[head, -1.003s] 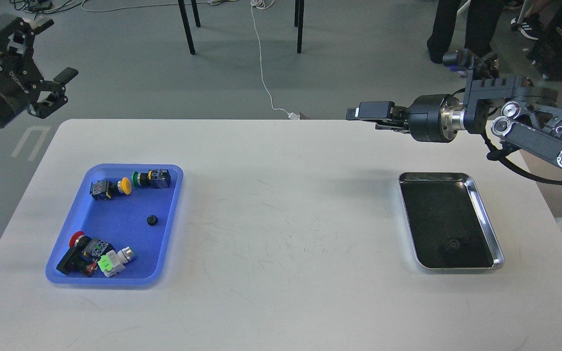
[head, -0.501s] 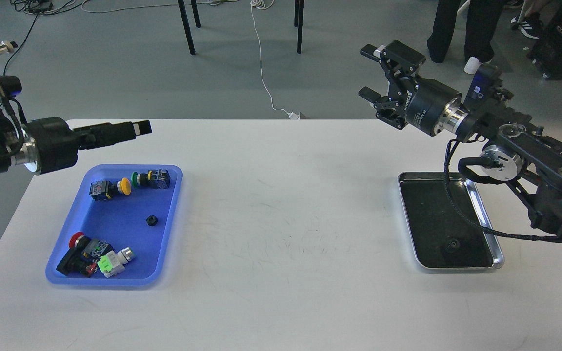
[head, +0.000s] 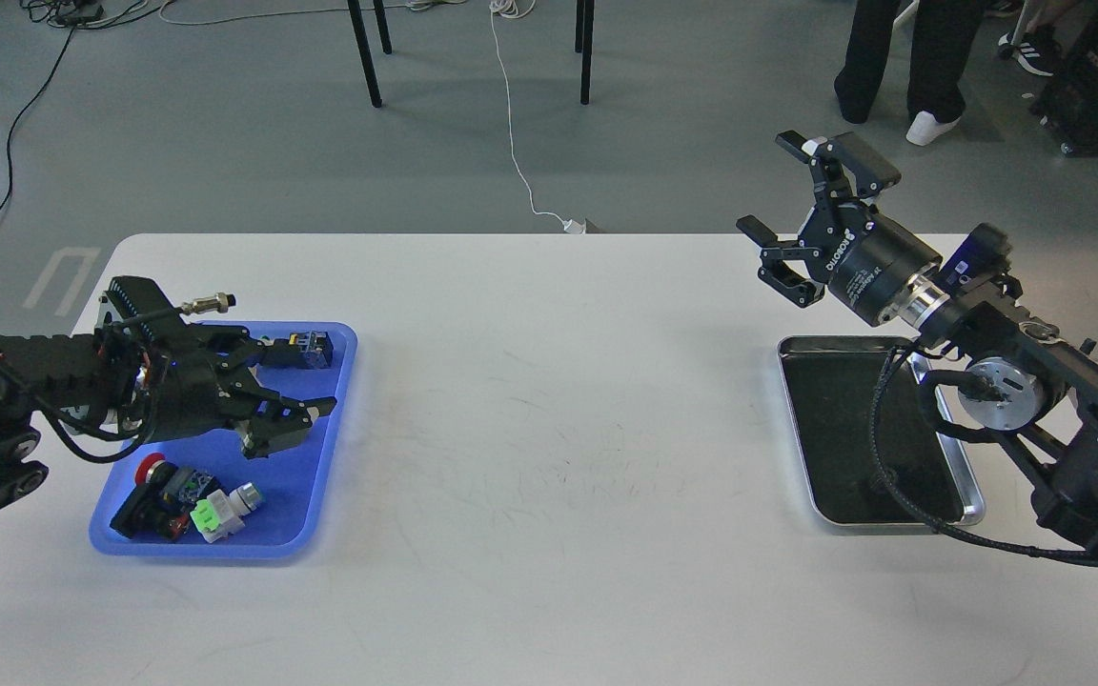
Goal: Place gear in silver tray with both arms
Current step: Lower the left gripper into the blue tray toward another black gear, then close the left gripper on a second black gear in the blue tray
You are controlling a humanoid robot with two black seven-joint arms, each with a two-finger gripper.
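Since the earlier frame, the left gripper (head: 296, 412) had dropped to above the blue tray (head: 320, 486) at lower left, jaws apart, covering the spot where the gear had lain. Right gripper (head: 802, 214) hung with jaws apart above the silver tray (head: 973, 510) at right. Pick-up step judged in hand; closing on the gear came next.

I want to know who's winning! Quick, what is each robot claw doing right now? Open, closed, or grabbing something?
Left gripper: open, holding nothing, over the blue tray.
Right gripper: open, holding nothing, in the air beyond the silver tray.
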